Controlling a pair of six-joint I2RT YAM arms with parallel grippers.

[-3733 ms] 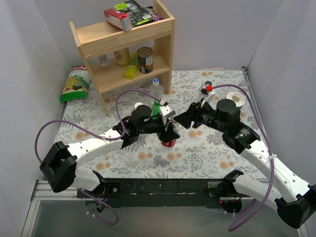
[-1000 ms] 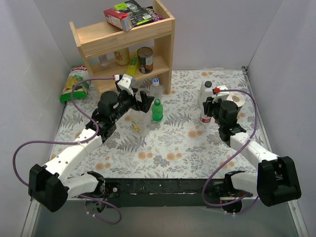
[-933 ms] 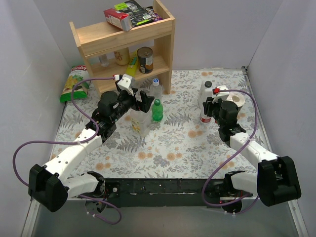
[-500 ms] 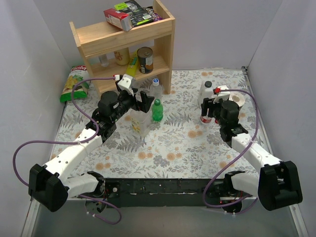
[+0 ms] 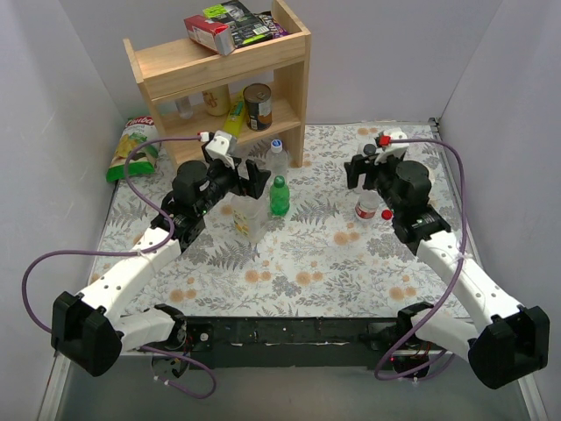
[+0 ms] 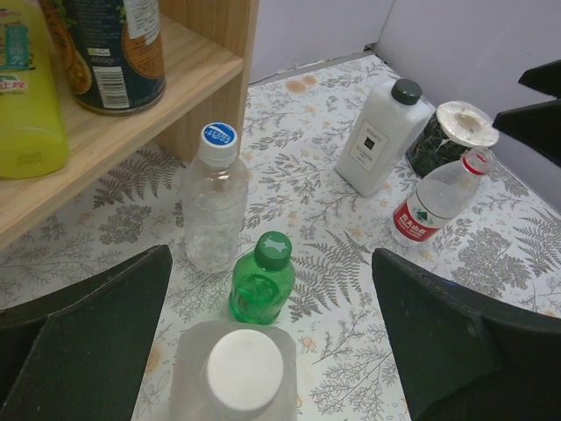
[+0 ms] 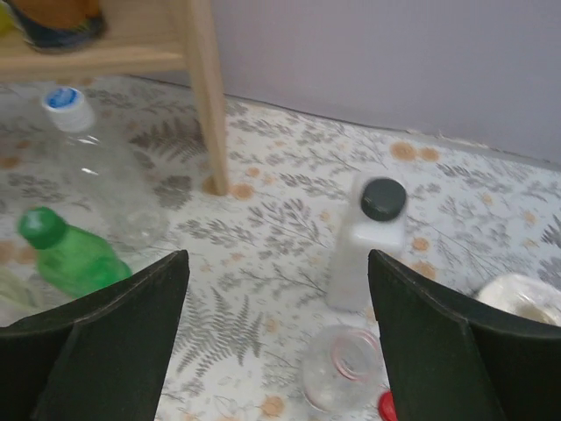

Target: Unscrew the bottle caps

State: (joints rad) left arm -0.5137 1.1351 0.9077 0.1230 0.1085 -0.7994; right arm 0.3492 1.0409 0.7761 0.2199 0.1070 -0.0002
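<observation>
My left gripper [image 5: 251,175] [image 6: 272,256] is open and hovers above the large clear bottle [image 5: 248,217], whose white cap [image 6: 245,371] is on. The small green bottle [image 5: 279,196] [image 6: 261,285] keeps its green cap [image 6: 273,250]. The slim clear bottle [image 5: 277,158] [image 6: 213,206] keeps its blue cap [image 6: 218,135]. The red-labelled bottle [image 5: 367,207] [image 6: 436,200] stands open-mouthed [image 7: 342,367]. The red cap [image 5: 387,214] [image 7: 387,405] lies on the table beside it. My right gripper [image 5: 358,170] [image 7: 279,256] is open and empty, raised above and behind that bottle.
An opaque white bottle [image 6: 381,136] [image 7: 366,241] with a dark cap stands behind the red-labelled one, next to a dark round container [image 6: 451,132]. A wooden shelf [image 5: 219,61] with cans sits at the back left, and a chip bag [image 5: 133,151] leans by the left wall.
My right gripper opened, let go of the red cap and rose back from the red-labelled bottle; the cap now lies on the table. The left arm has moved up and aside, and its gripper has opened.
</observation>
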